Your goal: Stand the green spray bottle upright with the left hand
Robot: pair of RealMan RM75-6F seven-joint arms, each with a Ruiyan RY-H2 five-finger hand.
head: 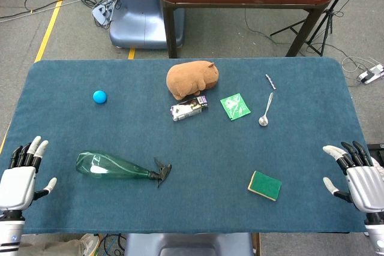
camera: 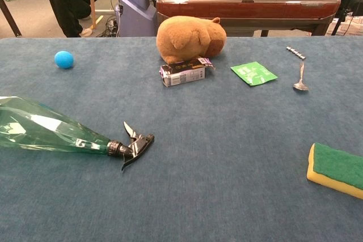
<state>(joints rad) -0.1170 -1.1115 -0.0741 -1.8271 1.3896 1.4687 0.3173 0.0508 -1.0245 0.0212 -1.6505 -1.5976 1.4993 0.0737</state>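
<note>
A big blue table [head: 198, 166] holds all the things. The green spray bottle [head: 114, 166] lies flat on its side near the front left part of the table. Its fat end points left and its black nozzle [head: 161, 171] points right. A brown stuffed animal [head: 192, 78] sits near the back middle. A small box [head: 189, 108] lies just in front of it, touching it. A green sponge [head: 264, 184] with a yellow bottom lies near the front right. A green packet [head: 235, 107] lies right of the box, and a spoon [head: 266, 111] lies further right. A small blue ball [head: 99, 96] sits at the back left.

The left hand [head: 19, 178] hovers above the table's left edge, fingers spread, holding nothing, well apart from the bottle. The right hand [head: 357, 175] hovers above the right edge, fingers spread too, holding nothing.
</note>
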